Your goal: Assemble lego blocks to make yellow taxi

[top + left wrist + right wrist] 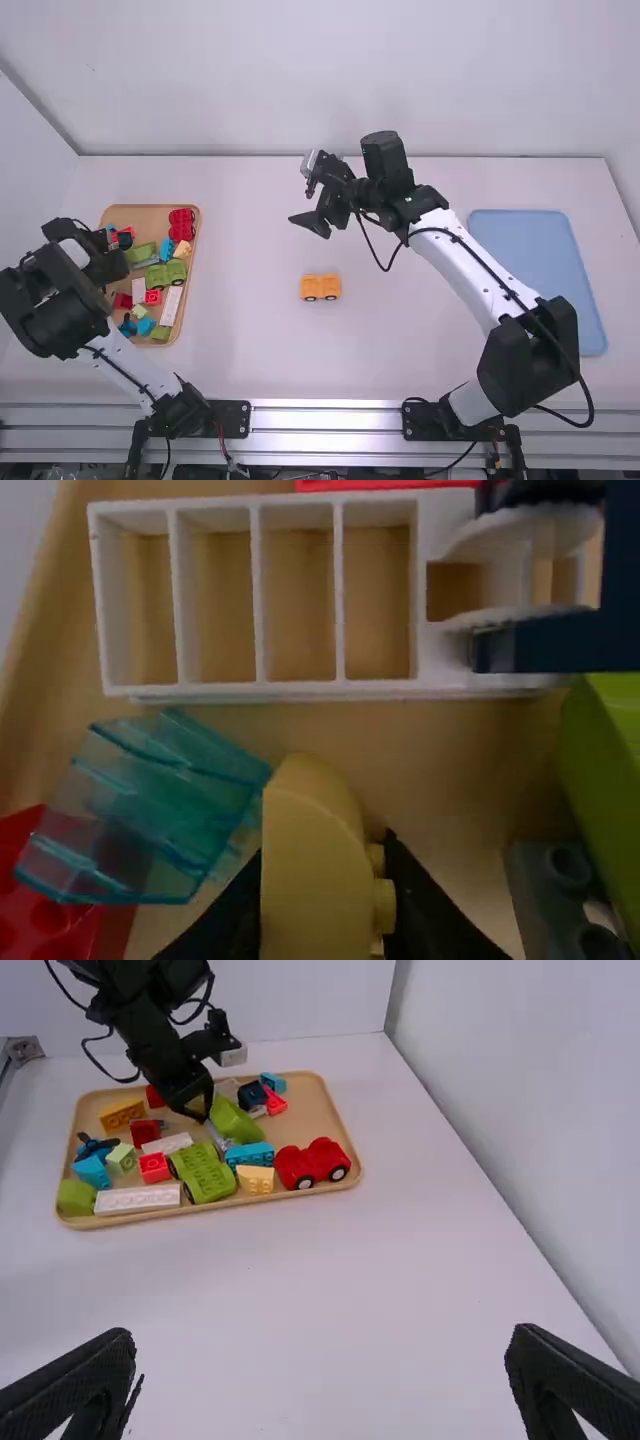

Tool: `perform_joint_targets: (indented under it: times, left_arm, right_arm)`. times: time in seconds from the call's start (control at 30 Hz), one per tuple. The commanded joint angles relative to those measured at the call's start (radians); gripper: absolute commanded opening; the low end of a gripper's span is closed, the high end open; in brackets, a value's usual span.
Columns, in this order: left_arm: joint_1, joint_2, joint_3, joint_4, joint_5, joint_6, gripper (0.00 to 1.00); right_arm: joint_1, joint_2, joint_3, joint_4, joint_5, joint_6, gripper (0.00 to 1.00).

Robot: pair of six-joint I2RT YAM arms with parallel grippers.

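Jaws: left gripper point(118, 264) is clamped on a yellow block point(315, 875) over the tray point(140, 215); right gripper point(312, 208) has its jaws wide apart, nothing between them, hanging above the table well right of the tray. High view gives the yellow car point(320, 287): on the table, right of the tray, well apart from it. Left wrist view gives the close detail inside the tray: clear teal block point(150, 805) just beside the yellow one, white frame point(258, 600) near them. Right wrist view gives the tray's contents from the side: red car point(312, 1165), green car point(203, 1173), white brick point(138, 1199). Blue mat point(540, 265) lies far right of the tray.
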Motion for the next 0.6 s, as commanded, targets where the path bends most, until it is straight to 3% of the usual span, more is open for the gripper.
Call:
perform_joint_targets:
  times: [0.0,0.2,0.57]
  left_arm:
    - [-0.008,0.008,-0.008,-0.038,0.039,-0.006,0.28]
    - [-0.008,0.008,-0.002,-0.049,0.033,-0.033,0.34]
    - [-0.008,0.008,-0.002,-0.06,0.026,-0.069,0.2]
  right_arm:
    - [-0.006,0.003,0.035,-0.001,-0.006,0.004,0.98]
    - [-0.005,0.003,0.035,-0.009,-0.006,0.004,0.99]
    - [-0.005,0.003,0.035,-0.013,-0.006,0.004,0.99]
